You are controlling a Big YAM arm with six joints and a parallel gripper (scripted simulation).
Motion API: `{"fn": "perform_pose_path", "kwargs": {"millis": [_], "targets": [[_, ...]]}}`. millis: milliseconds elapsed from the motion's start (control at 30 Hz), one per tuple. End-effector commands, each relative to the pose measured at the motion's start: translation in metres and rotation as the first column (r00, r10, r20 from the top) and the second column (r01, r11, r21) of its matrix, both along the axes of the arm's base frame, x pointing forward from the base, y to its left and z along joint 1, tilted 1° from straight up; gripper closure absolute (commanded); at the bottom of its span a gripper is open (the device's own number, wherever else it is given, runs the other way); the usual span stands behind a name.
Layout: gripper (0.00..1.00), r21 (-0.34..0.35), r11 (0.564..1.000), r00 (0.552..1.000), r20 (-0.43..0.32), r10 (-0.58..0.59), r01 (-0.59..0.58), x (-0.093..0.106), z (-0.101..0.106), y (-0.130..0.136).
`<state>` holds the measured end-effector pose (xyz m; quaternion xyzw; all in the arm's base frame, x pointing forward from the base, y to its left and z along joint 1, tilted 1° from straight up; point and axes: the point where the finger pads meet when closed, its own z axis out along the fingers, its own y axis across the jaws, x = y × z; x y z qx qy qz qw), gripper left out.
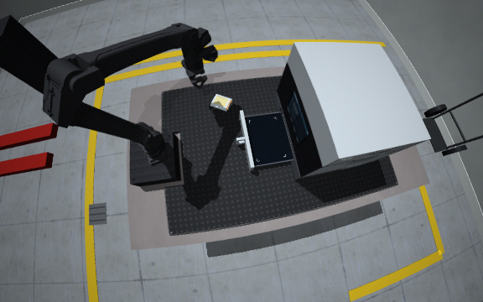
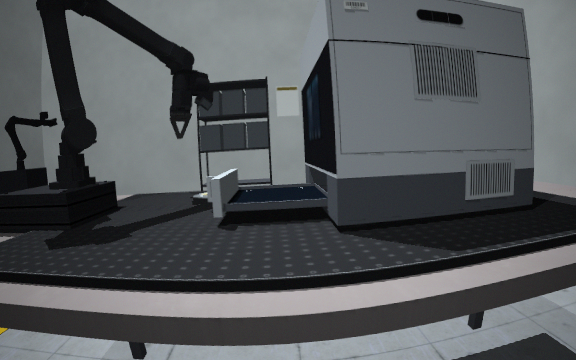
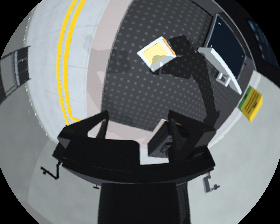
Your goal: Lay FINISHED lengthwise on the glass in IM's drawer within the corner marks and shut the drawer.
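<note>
The finished cassette (image 1: 220, 101) (image 3: 156, 52), a small flat plate with a yellowish face, lies on the dark perforated mat (image 1: 225, 197) to the left of the drawer. The gel imager (image 1: 346, 96) (image 2: 428, 110) is a large grey-white box at the right. Its drawer (image 1: 268, 138) (image 2: 273, 194) stands pulled out, and its dark glass with white corner marks is bare. My gripper (image 1: 199, 80) (image 2: 180, 130) is open and empty. It hangs high above the mat, to the left of the cassette and beyond it.
The arm's black base block (image 1: 153, 168) (image 2: 53, 202) stands at the mat's left side. The drawer's white front panel with a small handle (image 1: 246, 140) (image 2: 224, 192) faces the base. A shelf rack (image 2: 235, 130) stands behind the table.
</note>
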<state>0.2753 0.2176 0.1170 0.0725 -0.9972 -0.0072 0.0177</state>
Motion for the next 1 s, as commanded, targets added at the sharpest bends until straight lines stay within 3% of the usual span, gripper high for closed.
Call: {"fn": "perform_pose_path", "kwargs": {"millis": [0, 167, 200, 233, 367, 600, 667, 767, 967], "targets": [[0.00, 0.020, 1.000, 0.999, 0.031, 0.017, -0.018, 0.017, 0.014, -0.010], [0.00, 0.014, 1.000, 0.999, 0.033, -0.022, 0.022, 0.020, 0.008, -0.026], [0.00, 0.038, 0.999, 0.998, 0.063, -0.023, 0.021, 0.039, 0.023, -0.019], [0.00, 0.035, 0.999, 0.998, 0.062, -0.023, 0.021, 0.042, 0.024, -0.024], [0.00, 0.015, 0.998, 0.997, 0.044, -0.062, 0.061, 0.036, 0.010, -0.052], [0.00, 0.007, 0.995, 0.994, 0.045, -0.101, 0.100, 0.047, 0.010, -0.085], [0.00, 0.017, 0.995, 0.993, 0.062, -0.101, 0.100, 0.058, 0.019, -0.091], [0.00, 0.007, 0.991, 0.990, 0.055, -0.133, 0.133, 0.054, 0.010, -0.099], [0.00, 0.006, 0.990, 0.989, 0.056, -0.140, 0.140, 0.065, 0.017, -0.127]]}}
